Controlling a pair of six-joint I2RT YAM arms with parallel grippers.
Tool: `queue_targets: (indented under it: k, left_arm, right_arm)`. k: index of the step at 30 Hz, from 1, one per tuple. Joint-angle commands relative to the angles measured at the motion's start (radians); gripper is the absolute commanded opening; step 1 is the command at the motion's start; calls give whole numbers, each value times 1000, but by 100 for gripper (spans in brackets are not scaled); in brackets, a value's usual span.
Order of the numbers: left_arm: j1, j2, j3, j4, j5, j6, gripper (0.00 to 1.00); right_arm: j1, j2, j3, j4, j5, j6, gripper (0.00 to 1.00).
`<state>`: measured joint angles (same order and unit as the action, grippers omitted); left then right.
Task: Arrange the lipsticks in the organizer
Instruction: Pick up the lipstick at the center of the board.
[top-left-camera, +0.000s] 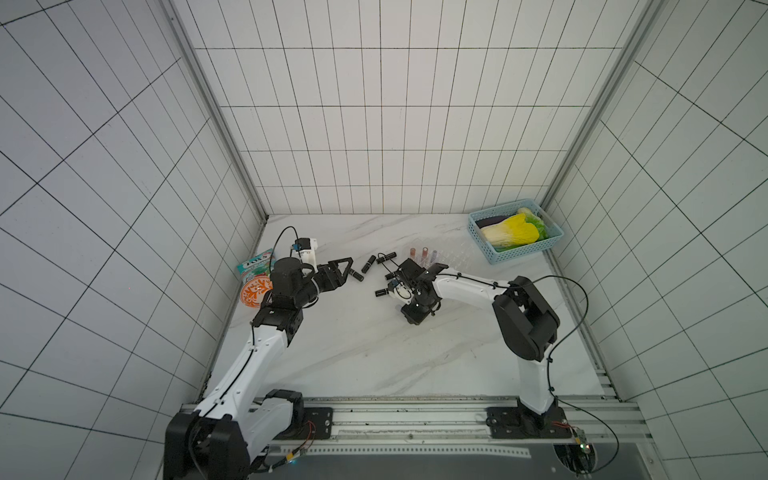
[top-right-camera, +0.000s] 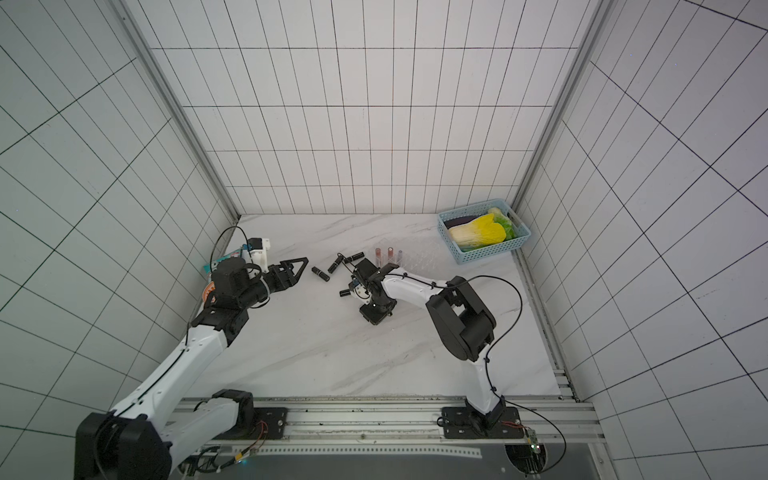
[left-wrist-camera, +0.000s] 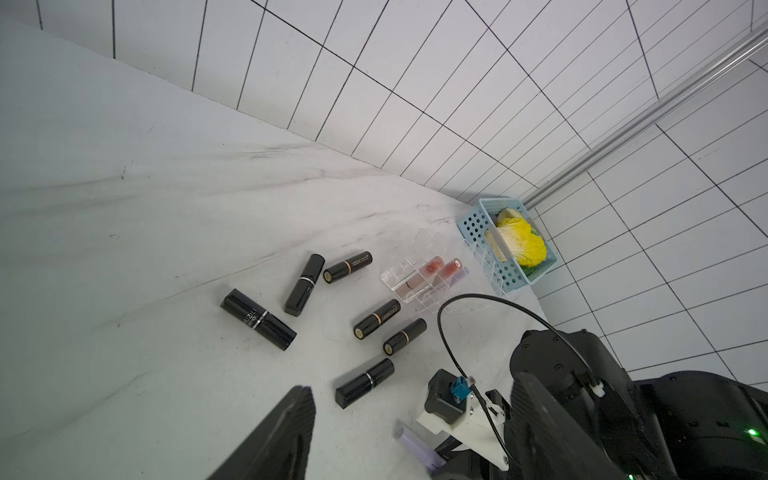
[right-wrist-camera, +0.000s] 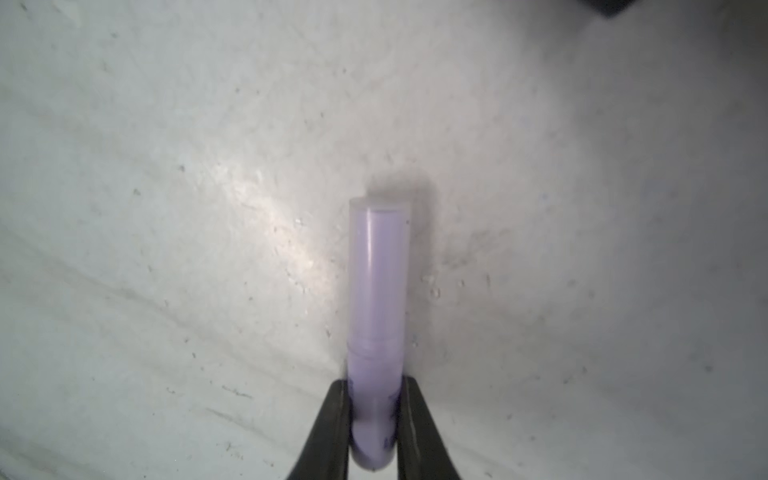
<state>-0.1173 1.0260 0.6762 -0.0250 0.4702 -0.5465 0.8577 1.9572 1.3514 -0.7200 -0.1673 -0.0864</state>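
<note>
A white marbled worktop (top-left-camera: 353, 353) sits inside walls of white tiles (top-left-camera: 374, 124) with dark joints. At its left edge sit a printed packet (top-left-camera: 254, 262) and an orange patterned cup (top-left-camera: 254, 291). The left jaws gape wide and empty beside black lipsticks (left-wrist-camera: 257, 319) lying loose mid-worktop. The right jaws are clamped on a lavender tube (right-wrist-camera: 376, 291), low over the surface. Just beyond, the clear organizer (left-wrist-camera: 405, 266) holds two pinkish tubes (left-wrist-camera: 434, 266) and a second lavender tube (left-wrist-camera: 461, 274). Far right, a light-blue basket (top-left-camera: 515, 249) holds a toy cabbage (top-left-camera: 515, 230).
</note>
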Motion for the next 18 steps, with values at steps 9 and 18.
queue_targets:
  k: [9, 18]
  left_arm:
    - [-148, 93, 47, 41, 364, -76, 83]
    - [-345, 215, 133, 73, 321, -62, 69]
  right_arm:
    - [-23, -498, -209, 129, -196, 113, 13]
    - [-23, -677, -240, 160, -331, 153, 13]
